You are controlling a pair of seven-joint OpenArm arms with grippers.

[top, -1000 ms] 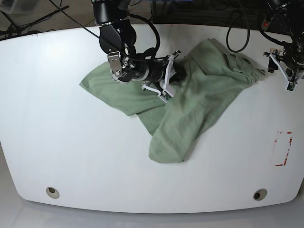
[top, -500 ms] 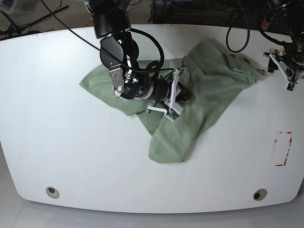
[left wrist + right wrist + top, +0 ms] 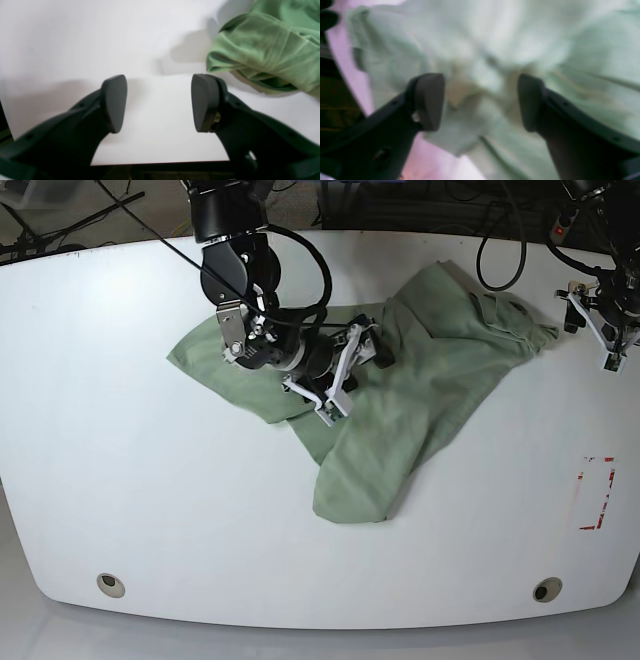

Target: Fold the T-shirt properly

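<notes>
**Crumpled green shirt lies slantwise under the right gripper**

The pale sage-green, soft-knit T-shirt point(image 3: 420, 370) lies crumpled on the white, smooth table with rounded corners point(image 3: 150, 500). It is not folded. It makes roughly three lobes. One long lobe runs slantwise from the far side, near the left gripper, down to a rounded end at the near side, below the right gripper. This is the long axis of the garment. A second, flatter lobe spreads sideways behind the right gripper, under its arm. Which end is the collar I cannot tell from these views.

The right gripper point(image 3: 342, 370) hangs over the middle of the T-shirt point(image 3: 495, 50), where the lobes meet. Its two dark pads point(image 3: 430, 100) stand wide apart, and the cloth shows blurred between and under them. Nothing is pinched between them.

The left gripper point(image 3: 605, 330) is beside the far tip of the shirt, at the table's edge. Its black pads point(image 3: 115, 102) are also apart, with only bare white table between them. A bunched, hemmed edge of the T-shirt point(image 3: 262, 50) lies just beyond one pad and does not touch it.

On the table, on the near side of the left gripper, there is a red dashed rectangle mark point(image 3: 597, 493). Two small round holes point(image 3: 111, 585) sit near the front edge. Behind the table are black cables point(image 3: 500, 250) and a dark floor.
</notes>
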